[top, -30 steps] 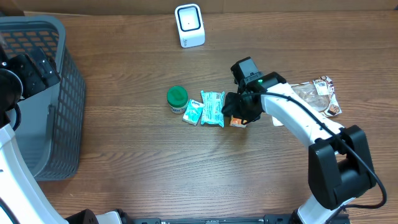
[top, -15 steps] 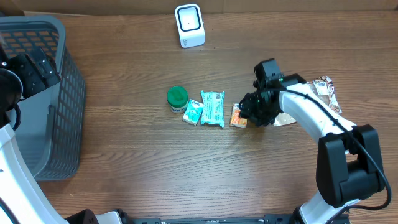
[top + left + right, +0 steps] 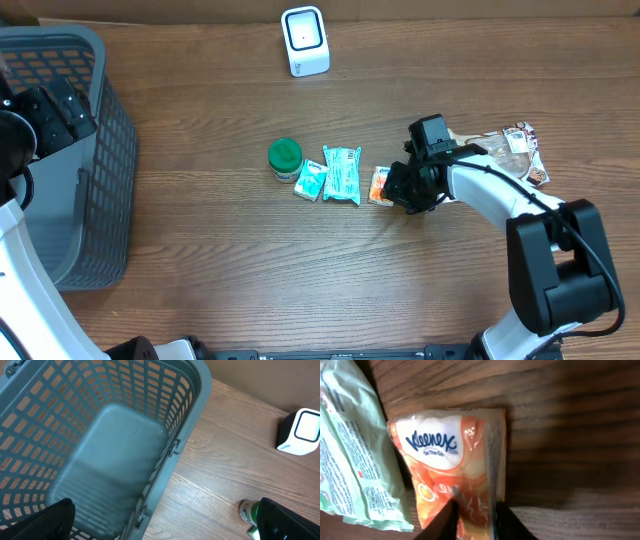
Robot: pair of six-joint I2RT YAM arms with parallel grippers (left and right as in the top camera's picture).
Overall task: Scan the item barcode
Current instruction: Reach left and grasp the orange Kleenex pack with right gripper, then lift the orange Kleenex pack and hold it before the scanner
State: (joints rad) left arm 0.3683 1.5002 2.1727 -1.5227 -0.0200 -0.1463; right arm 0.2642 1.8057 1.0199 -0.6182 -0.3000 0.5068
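An orange Kleenex tissue pack (image 3: pixel 379 186) lies on the wooden table just right of a row of small items. My right gripper (image 3: pixel 403 188) is down on its right end. In the right wrist view the pack (image 3: pixel 447 460) fills the centre, and the two dark fingers (image 3: pixel 445 522) press its lower right edge from both sides, so the right gripper (image 3: pixel 474 521) is closing on it. The white barcode scanner (image 3: pixel 304 40) stands at the table's far edge. My left gripper (image 3: pixel 162 527) hangs wide open over the basket's edge, holding nothing.
A grey plastic basket (image 3: pixel 95 205) fills the left side. A green-lidded jar (image 3: pixel 285 157), a small green packet (image 3: pixel 310 181) and a larger green packet (image 3: pixel 342 174) lie in a row left of the tissue pack. A clear snack bag (image 3: pixel 512 150) lies at the right.
My right gripper swung right off the tissue pack, then came back left onto its right end, its jaws narrowing around the edge. The left arm has not moved.
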